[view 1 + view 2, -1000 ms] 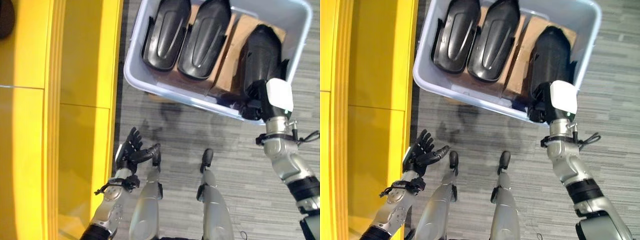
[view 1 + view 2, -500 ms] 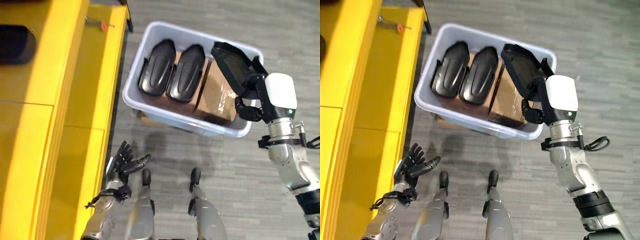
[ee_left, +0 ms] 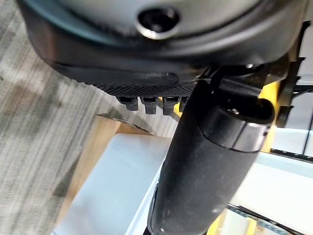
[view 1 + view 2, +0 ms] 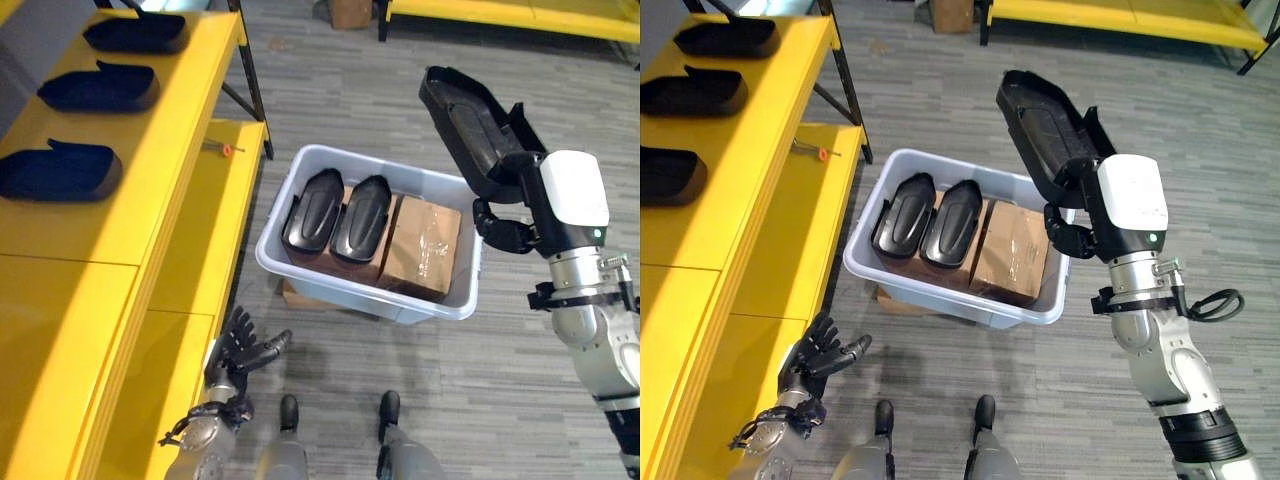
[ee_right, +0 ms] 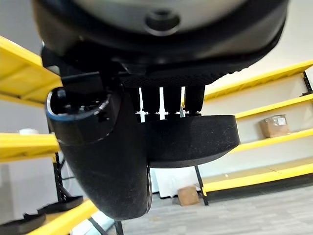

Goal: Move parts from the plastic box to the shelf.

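Fingers [image 4: 836, 352] of left hand [image 4: 238, 352], lower left: spread, holding nothing. Yellow shelf [image 4: 150, 150], upper left: three parts [image 4: 55, 170] already placed. Plastic box [image 4: 300, 285], centre: two parts [image 4: 345, 215] remaining beside cardboard carton [image 4: 420, 245]. Right hand [image 4: 510, 225], right: clenched on one part [image 4: 470, 125], now lifted clear of box rim where a second ago it sat inside. Judged ready for transfer; open floor lay between box and shelf edge.
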`<state>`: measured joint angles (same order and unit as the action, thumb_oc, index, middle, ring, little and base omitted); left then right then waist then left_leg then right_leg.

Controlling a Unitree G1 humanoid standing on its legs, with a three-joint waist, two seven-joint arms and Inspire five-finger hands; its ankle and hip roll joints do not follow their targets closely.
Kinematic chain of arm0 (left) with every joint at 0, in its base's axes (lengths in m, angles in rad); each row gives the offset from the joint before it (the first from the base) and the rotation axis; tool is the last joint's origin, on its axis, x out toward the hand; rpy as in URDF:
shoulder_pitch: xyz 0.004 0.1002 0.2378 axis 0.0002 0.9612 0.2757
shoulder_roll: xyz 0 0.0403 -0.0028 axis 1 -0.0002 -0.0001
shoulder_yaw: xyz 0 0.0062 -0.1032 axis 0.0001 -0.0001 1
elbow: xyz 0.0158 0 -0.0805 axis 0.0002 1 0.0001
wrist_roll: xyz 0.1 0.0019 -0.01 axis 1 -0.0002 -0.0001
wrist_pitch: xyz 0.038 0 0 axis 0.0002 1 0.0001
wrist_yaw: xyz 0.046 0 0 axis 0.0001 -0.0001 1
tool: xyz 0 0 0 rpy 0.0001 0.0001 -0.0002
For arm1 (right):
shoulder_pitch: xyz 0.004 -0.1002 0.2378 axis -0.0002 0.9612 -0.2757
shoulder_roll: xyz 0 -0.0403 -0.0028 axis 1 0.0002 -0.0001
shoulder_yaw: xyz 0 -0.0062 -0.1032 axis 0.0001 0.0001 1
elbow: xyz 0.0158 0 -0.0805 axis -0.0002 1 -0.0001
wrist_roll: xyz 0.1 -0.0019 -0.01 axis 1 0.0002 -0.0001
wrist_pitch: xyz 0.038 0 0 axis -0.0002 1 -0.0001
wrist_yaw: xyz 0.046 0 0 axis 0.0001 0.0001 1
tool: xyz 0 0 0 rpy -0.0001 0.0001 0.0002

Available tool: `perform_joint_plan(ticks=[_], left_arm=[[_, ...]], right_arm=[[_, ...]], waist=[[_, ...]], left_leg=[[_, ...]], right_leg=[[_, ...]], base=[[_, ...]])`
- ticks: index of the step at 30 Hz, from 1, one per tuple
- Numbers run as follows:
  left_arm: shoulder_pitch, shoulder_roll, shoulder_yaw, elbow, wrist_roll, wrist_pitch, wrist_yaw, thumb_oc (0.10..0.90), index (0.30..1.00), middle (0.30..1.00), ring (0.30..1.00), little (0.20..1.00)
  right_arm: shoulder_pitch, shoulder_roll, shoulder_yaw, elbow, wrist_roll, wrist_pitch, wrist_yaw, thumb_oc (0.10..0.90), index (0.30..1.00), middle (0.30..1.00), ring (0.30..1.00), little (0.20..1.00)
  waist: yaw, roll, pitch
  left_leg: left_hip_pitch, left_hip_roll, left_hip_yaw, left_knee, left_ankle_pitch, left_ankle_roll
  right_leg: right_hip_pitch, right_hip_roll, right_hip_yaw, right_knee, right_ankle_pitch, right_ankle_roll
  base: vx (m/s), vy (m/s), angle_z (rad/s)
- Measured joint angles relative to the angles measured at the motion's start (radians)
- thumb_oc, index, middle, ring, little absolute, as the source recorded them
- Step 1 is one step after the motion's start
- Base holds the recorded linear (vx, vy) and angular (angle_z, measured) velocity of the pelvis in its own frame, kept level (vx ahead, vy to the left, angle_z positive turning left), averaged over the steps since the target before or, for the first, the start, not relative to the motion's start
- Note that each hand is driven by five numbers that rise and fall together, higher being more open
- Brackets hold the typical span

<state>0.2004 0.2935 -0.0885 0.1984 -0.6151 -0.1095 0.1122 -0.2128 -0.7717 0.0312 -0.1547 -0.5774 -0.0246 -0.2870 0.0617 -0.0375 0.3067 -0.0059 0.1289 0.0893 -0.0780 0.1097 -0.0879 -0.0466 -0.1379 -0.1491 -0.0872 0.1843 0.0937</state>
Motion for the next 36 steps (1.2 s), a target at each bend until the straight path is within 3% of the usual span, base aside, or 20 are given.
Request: perform_joint_plan(ticks=[6, 8, 9, 10, 13, 14, 15, 16, 17, 18, 19, 20, 22, 23, 26, 27, 28, 31, 36], left_arm=[[0.054, -0.023, 0.013, 0.008, -0.002, 0.001, -0.001, 0.9, 1.0, 1.0, 1.0, 1.0], [0.069, -0.057, 0.024, 0.021, -0.007, 0.002, 0.0, 0.9, 1.0, 1.0, 1.0, 1.0], [0.059, -0.093, 0.042, 0.025, -0.009, 0.0, 0.011, 0.9, 1.0, 1.0, 1.0, 1.0], [0.068, -0.093, 0.031, 0.041, -0.009, 0.003, 0.01, 0.9, 1.0, 1.0, 1.0, 1.0], [0.079, -0.08, 0.011, 0.056, -0.009, 0.011, 0.014, 0.9, 1.0, 1.0, 1.0, 1.0], [0.09, -0.075, 0.01, 0.06, -0.009, 0.018, 0.015, 0.9, 1.0, 1.0, 1.0, 1.0], [0.065, -0.073, 0.0, 0.074, -0.01, 0.027, 0.021, 0.9, 1.0, 1.0, 1.0, 1.0], [0.056, -0.056, 0.0, 0.074, -0.01, 0.031, 0.028, 0.9, 1.0, 1.0, 1.0, 1.0], [0.035, -0.045, 0.002, 0.081, -0.011, 0.021, 0.033, 0.9, 1.0, 1.0, 1.0, 1.0], [0.048, -0.039, 0.002, 0.075, -0.011, 0.02, 0.034, 0.9, 1.0, 1.0, 1.0, 1.0], [0.062, -0.047, 0.004, 0.083, -0.025, 0.025, 0.036, 0.9, 1.0, 1.0, 1.0, 1.0], [0.068, -0.059, 0.003, 0.084, -0.043, 0.026, 0.036, 0.9, 1.0, 1.0, 1.0, 1.0], [0.083, -0.084, -0.006, 0.062, -0.047, 0.025, 0.033, 0.9, 1.0, 1.0, 1.0, 1.0], [0.073, -0.084, -0.02, 0.054, -0.046, 0.021, 0.031, 0.9, 1.0, 1.0, 1.0, 1.0], [0.031, -0.059, -0.019, 0.058, -0.045, 0.024, 0.029, 0.9, 1.0, 1.0, 1.0, 1.0], [0.02, -0.057, -0.02, 0.069, -0.045, 0.025, 0.028, 0.9, 1.0, 1.0, 1.0, 1.0], [0.022, -0.058, -0.02, 0.057, -0.043, 0.023, 0.026, 0.9, 1.0, 1.0, 1.0, 1.0], [0.017, -0.036, -0.007, 0.036, -0.041, 0.021, 0.027, 0.9, 1.0, 1.0, 1.0, 1.0], [0.073, -0.032, 0.057, 0.038, -0.041, 0.021, 0.031, 0.9, 1.0, 1.0, 1.0, 1.0]], right_arm=[[0.0, 0.001, 0.035, 0.0, 0.011, -0.028, 0.017, 0.4, 0.3, 0.3, 0.3, 0.3], [-0.008, 0.007, 0.05, 0.001, 0.036, -0.024, 0.017, 0.4, 0.3, 0.3, 0.3, 0.3], [-0.013, 0.008, 0.063, 0.004, 0.07, -0.016, 0.02, 0.4, 0.3, 0.3, 0.3, 0.3], [-0.017, 0.009, 0.069, 0.006, 0.073, -0.017, 0.018, 0.4, 0.3, 0.3, 0.3, 0.3], [-0.025, 0.008, 0.079, 0.012, 0.088, -0.027, 0.018, 0.4, 0.3, 0.3, 0.3, 0.3], [-0.025, 0.005, 0.079, 0.012, 0.089, -0.028, 0.016, 0.4, 0.3, 0.3, 0.3, 0.3], [0.012, 0.006, 0.062, -0.003, 0.089, -0.024, 0.001, 0.4, 0.3, 0.3, 0.3, 0.3], [0.042, 0.022, 0.041, -0.012, 0.089, -0.031, 0.002, 0.4, 0.3, 0.3, 0.3, 0.3], [0.048, 0.019, 0.041, -0.003, 0.089, -0.031, -0.001, 0.4, 0.3, 0.3, 0.3, 0.3], [0.027, 0.013, 0.049, 0.003, 0.088, -0.033, 0.001, 0.4, 0.3, 0.3, 0.3, 0.3], [0.01, 0.021, 0.05, 0.001, 0.089, -0.035, 0.001, 0.4, 0.3, 0.3, 0.3, 0.3], [0.021, 0.022, 0.053, -0.001, 0.089, -0.032, 0.001, 0.4, 0.3, 0.3, 0.3, 0.3], [0.032, 0.008, 0.047, 0.0, 0.089, -0.026, 0.001, 0.4, 0.3, 0.3, 0.3, 0.3], [0.041, 0.013, 0.027, 0.001, 0.089, -0.025, 0.001, 0.4, 0.3, 0.3, 0.3, 0.3], [0.052, 0.038, 0.02, 0.006, 0.088, -0.035, 0.007, 0.4, 0.3, 0.3, 0.3, 0.3], [0.066, 0.059, 0.0, 0.009, 0.089, -0.034, 0.007, 0.4, 0.3, 0.3, 0.3, 0.3], [0.077, 0.075, -0.018, 0.012, 0.099, -0.015, 0.007, 0.4, 0.3, 0.3, 0.3, 0.3], [0.08, 0.079, -0.013, 0.011, 0.108, -0.014, 0.014, 0.4, 0.3, 0.3, 0.3, 0.3], [0.081, 0.094, -0.008, 0.009, 0.107, -0.015, 0.021, 0.4, 0.3, 0.3, 0.3, 0.3]], waist=[[0.024, 0.008, -0.044], [0.049, 0.017, -0.048], [0.056, 0.022, -0.049], [0.077, 0.035, -0.049], [0.101, 0.044, -0.049], [0.111, 0.051, -0.047], [0.081, 0.055, -0.045], [0.031, 0.047, -0.044], [0.024, 0.013, -0.039], [0.076, -0.001, -0.042], [0.077, -0.001, -0.042], [0.061, -0.002, -0.044], [0.042, 0.052, -0.073], [0.023, 0.076, -0.074], [0.044, 0.033, -0.061], [0.044, 0.033, -0.061], [0.025, 0.031, -0.069], [0.049, -0.013, -0.075], [0.088, -0.03, -0.083]], left_leg=[[0.008, 0.028, -0.042, 0.009, 0.004, -0.016], [-0.027, 0.041, -0.078, 0.046, 0.014, -0.037], [-0.056, 0.06, -0.142, 0.071, 0.015, -0.049], [-0.076, 0.068, -0.169, 0.067, 0.019, -0.034], [-0.107, 0.095, -0.121, 0.07, -0.032, 0.031], [-0.13, 0.096, -0.101, 0.073, -0.058, 0.077], [-0.126, 0.102, -0.047, 0.031, -0.099, 0.162], [-0.157, 0.139, 0.1, 0.051, -0.163, 0.081], [-0.175, 0.154, 0.174, 0.109, -0.112, 0.037], [-0.135, 0.156, 0.179, 0.154, -0.098, 0.032], [-0.105, 0.169, 0.234, 0.368, -0.147, 0.024], [-0.059, 0.157, 0.235, 0.384, -0.118, 0.001], [0.06, 0.134, 0.228, 0.251, -0.066, -0.042], [0.09, 0.128, 0.233, 0.158, -0.065, -0.05], [0.096, 0.095, 0.233, 0.129, -0.08, -0.053], [0.1, 0.096, 0.234, 0.136, -0.102, -0.052], [0.109, 0.079, 0.23, 0.094, -0.129, -0.045], [0.094, 0.034, 0.222, 0.084, -0.114, -0.026], [0.078, 0.008, 0.194, 0.089, -0.113, -0.009]], right_leg=[[0.035, 0.032, -0.035, 0.0, -0.02, -0.01], [0.044, 0.055, -0.065, 0.007, -0.019, -0.02], [0.064, 0.064, -0.125, 0.0, -0.038, -0.033], [0.077, 0.084, -0.161, 0.007, -0.045, -0.041], [0.068, 0.081, -0.219, 0.053, -0.089, -0.063], [0.055, 0.082, -0.211, 0.083, -0.11, -0.066], [0.066, 0.076, -0.264, 0.104, -0.155, -0.074], [0.084, 0.065, -0.288, 0.093, -0.188, -0.104], [0.07, 0.021, -0.309, 0.115, -0.18, -0.087], [0.044, -0.009, -0.281, 0.125, -0.18, -0.092], [0.068, -0.047, -0.318, 0.107, -0.135, -0.102], [0.079, -0.05, -0.331, 0.105, -0.131, -0.088], [0.082, -0.042, -0.366, 0.107, -0.123, -0.063], [0.084, -0.041, -0.391, 0.11, -0.118, -0.051], [0.084, -0.079, -0.414, 0.123, -0.101, -0.032], [0.104, -0.084, -0.417, 0.116, -0.098, -0.03], [0.127, -0.093, -0.455, 0.123, -0.103, -0.003], [0.106, -0.133, -0.462, 0.114, -0.078, 0.011], [0.121, -0.155, -0.486, 0.103, -0.061, 0.016]], base=[[-0.07, -0.183, 0.18], [-0.13, -0.188, 0.54], [-0.15, -0.139, 1.2], [-0.08, -0.077, 1.29], [-0.16, -0.079, 0.94], [-0.13, -0.073, 1.34], [-0.04, 0.009, 2.04], [-0.11, -0.022, 2.74], [-0.16, -0.003, 1.83], [-0.14, 0.066, 1.02], [-0.07, 0.1, 0.3], [0.0, 0.152, 0.82], [0.03, 0.077, 0.73], [0.0, 0.002, 0.59], [0.12, 0.253, 0.25], [0.08, 0.211, 0.6], [0.05, 0.144, 0.69], [0.03, 0.121, 0.23], [0.04, 0.1, 0.17]])
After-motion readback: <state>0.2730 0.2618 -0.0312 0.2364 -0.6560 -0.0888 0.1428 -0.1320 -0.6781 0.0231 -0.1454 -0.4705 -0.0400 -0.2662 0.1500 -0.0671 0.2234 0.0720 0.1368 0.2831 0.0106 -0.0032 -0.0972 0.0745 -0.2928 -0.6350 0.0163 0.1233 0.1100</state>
